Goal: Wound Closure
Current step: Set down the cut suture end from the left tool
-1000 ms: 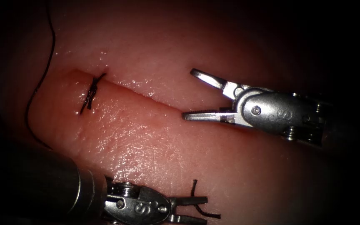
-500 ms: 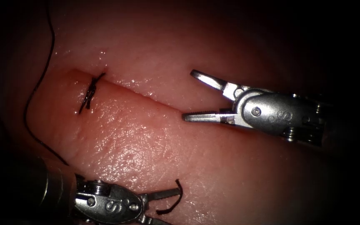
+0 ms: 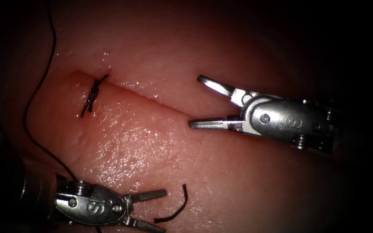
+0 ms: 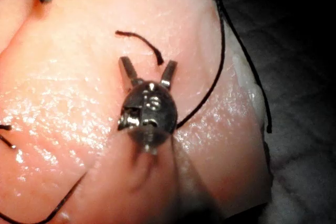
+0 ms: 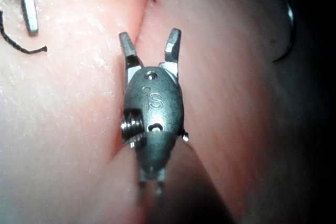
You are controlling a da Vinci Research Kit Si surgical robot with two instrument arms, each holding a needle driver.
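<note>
**One stitch tied, most of the cut open**

The tissue [image 3: 160, 146] carries a cut [image 3: 152, 100] that runs from the upper left of the endoscope frame toward the centre. Near its upper-left end one knotted stitch [image 3: 92, 96] crosses the cut, so I judge that the first stitch is done. The longer part of the cut, toward the centre and right, has no stitch, so most of the closing seems to be left.

The left tool [image 3: 154, 210] is at the lower left of the frame, on the tissue below the cut. Its jaws are spread apart and hold nothing. Just beside its tips a short cut end of thread [image 3: 174, 212] lies loose on the tissue; it is apart from the jaws, as the left wrist view [image 4: 142, 42] also shows.

The right tool [image 3: 203, 101] comes from the right of the frame. Its jaws are wide apart and empty, and the lower jaw lies at the line of the cut.

A long thread [image 3: 39, 82] goes down the left edge of the frame toward the left tool's shaft. In the right wrist view a curved piece that may be the needle [image 5: 287, 30] lies over the dim outer part of the tissue; I cannot tell for sure. It is held by no tool.

There are no containers in these pictures.
</note>
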